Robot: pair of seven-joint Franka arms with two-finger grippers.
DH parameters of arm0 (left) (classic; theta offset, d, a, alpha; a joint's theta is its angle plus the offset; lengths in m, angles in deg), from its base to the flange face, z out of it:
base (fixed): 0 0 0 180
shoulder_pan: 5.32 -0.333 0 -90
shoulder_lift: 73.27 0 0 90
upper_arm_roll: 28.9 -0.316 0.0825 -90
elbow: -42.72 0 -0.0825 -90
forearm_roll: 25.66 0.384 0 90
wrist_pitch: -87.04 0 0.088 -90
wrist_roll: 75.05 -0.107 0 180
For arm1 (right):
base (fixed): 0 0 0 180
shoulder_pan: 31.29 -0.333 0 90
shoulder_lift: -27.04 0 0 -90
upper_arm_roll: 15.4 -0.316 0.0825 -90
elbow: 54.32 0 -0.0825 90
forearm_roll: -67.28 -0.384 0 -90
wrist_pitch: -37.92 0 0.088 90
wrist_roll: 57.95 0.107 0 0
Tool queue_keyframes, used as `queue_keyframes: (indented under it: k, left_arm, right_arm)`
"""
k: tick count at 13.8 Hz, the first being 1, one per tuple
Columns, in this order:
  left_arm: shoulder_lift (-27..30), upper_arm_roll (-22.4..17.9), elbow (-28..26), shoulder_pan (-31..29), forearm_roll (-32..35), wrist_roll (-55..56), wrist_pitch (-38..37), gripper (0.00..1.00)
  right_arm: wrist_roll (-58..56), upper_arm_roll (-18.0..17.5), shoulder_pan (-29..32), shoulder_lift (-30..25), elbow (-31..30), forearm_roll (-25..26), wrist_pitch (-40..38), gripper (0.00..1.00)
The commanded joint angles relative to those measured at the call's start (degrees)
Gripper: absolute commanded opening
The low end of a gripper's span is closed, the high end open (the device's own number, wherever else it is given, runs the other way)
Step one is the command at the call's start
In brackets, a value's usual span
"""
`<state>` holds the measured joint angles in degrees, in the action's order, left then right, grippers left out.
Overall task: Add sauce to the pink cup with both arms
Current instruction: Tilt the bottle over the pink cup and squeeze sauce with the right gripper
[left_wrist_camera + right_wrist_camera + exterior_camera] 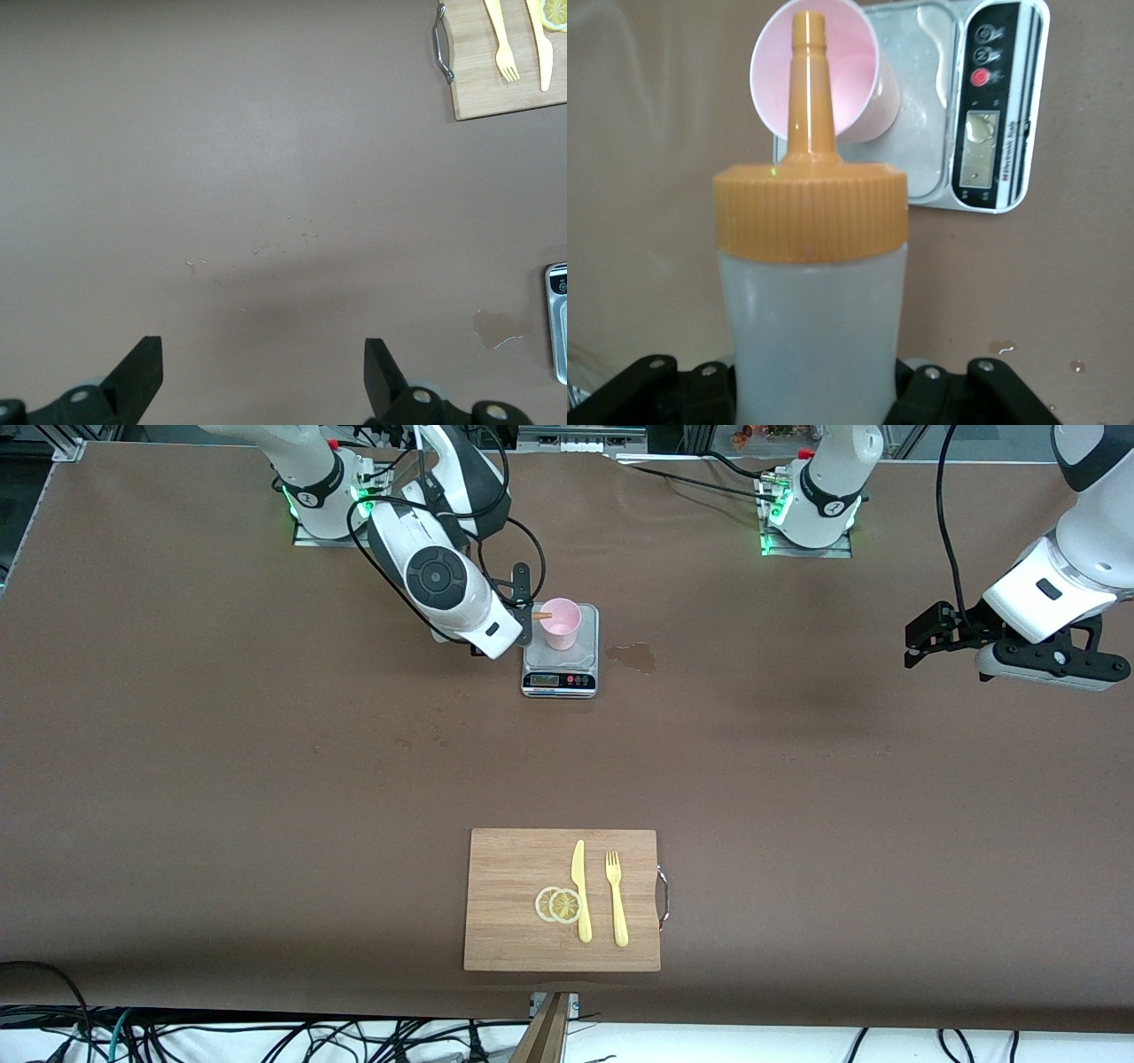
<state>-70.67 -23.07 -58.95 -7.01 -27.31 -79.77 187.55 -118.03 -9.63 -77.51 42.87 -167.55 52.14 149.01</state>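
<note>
Right end effector (529,607), upper centre-left of the front frame, is clamped on the sauce bottle (811,301). The bottle is tipped sideways; its orange nozzle (541,615) reaches over the rim of the pink cup (561,623). In the right wrist frame the bottle fills the lower middle, frosted body gripped between the black fingers (939,394), ribbed orange cap above, nozzle tip lined up with the cup's open mouth.

The pink cup stands upright on the steel platform of a small kitchen scale (561,670), upper centre of the front frame. The scale's display and buttons face the front camera. Cup interior looks plain pink; whether any sauce is inside, cannot tell.

A small wet stain (636,656) marks the tabletop (266,779) just beside the scale, toward the left arm's end. It also shows at the lower right of the left wrist frame, next to the scale's edge.

Left end effector (923,642), at the right edge of the front frame, hangs over bare tabletop, well apart from the scale. This arm waits. Left wrist frame shows its two fingers (142,367) spread wide with nothing between them.

Lower centre of the front frame: a wooden cutting board (514,859) with a metal handle on one side. On it lie two overlapping lemon slices (558,904), a yellow knife (580,890) touching them, and a yellow fork (617,899) beside the knife.
</note>
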Motion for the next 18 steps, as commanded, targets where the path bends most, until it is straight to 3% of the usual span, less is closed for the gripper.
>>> queue_keyframes:
  k: [1,10,18]
  left_arm:
    - [-0.32,-0.65,0.68,0.29,-1.26,-1.43,-0.84,1.0]
    - [-0.49,-1.17,0.68,0.29,-1.26,-1.35,-1.63,1.0]
    - [-0.49,-1.61,0.77,0.29,-1.26,-1.35,-2.77,1.0]
  right_arm:
    - [3.2,-1.9,0.78,-2.48,-2.53,3.09,0.36,0.0]
    - [12.25,-5.59,0.43,-1.42,-1.91,9.68,0.36,0.0]
    - [16.75,-6.73,0.08,-1.07,-1.47,13.38,-0.52,0.0]
